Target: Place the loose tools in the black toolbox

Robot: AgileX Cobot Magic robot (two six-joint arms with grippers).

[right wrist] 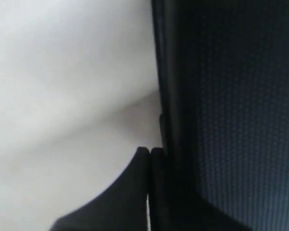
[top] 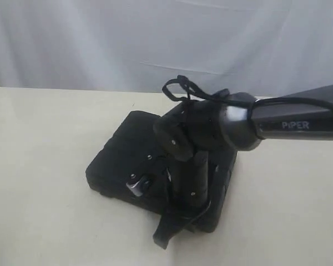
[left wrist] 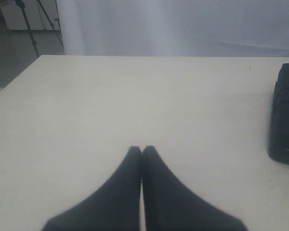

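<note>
The black toolbox [top: 122, 149] lies on the cream table with its lid down. My right gripper [top: 161, 241] points down at the box's front edge; in the right wrist view it [right wrist: 150, 150] is shut with nothing between its fingers, right beside the box's textured wall [right wrist: 241, 120]. My left gripper [left wrist: 142, 148] is shut and empty over bare table, well to the side of the toolbox [left wrist: 285, 115]. No tape measure, utility knife, pliers or tape roll is in view.
The right arm [top: 288, 124] reaches in from the right and covers much of the toolbox. A white curtain [top: 155, 39] hangs behind the table. A tripod [left wrist: 31, 21] stands on the floor beyond the table's far corner.
</note>
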